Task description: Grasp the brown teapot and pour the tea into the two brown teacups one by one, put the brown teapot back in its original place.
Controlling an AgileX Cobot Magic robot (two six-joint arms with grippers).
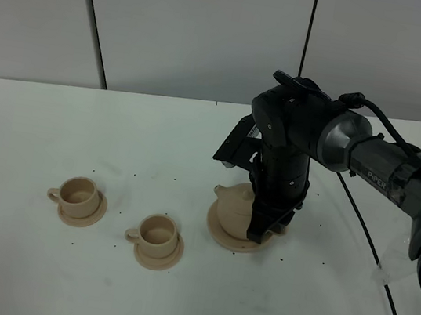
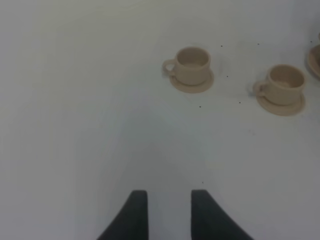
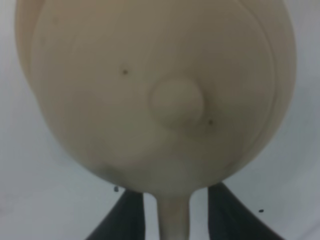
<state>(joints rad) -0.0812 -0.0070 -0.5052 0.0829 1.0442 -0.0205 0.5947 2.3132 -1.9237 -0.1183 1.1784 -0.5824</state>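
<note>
The brown teapot [image 1: 234, 202] sits on its wide saucer, the original place [image 1: 222, 236], right of centre. My right gripper [image 1: 268, 223] reaches down at its handle. In the right wrist view the teapot [image 3: 160, 95] fills the frame, and its loop handle [image 3: 173, 220] stands between the dark fingers [image 3: 131, 217] of the right gripper [image 3: 175, 220], with a thin gap on each side, so the jaws are open. The two brown teacups [image 1: 79, 195] [image 1: 158, 231] rest on small saucers to the left. The left gripper [image 2: 167, 215] is open over bare table, with both teacups [image 2: 192, 64] [image 2: 286, 82] ahead of it.
A black cable [image 1: 366, 228] runs down the table on the right beside the right arm [image 1: 376, 162]. Small dark specks dot the white tabletop [image 1: 41, 124]. A grey panelled wall [image 1: 182, 27] stands behind the table.
</note>
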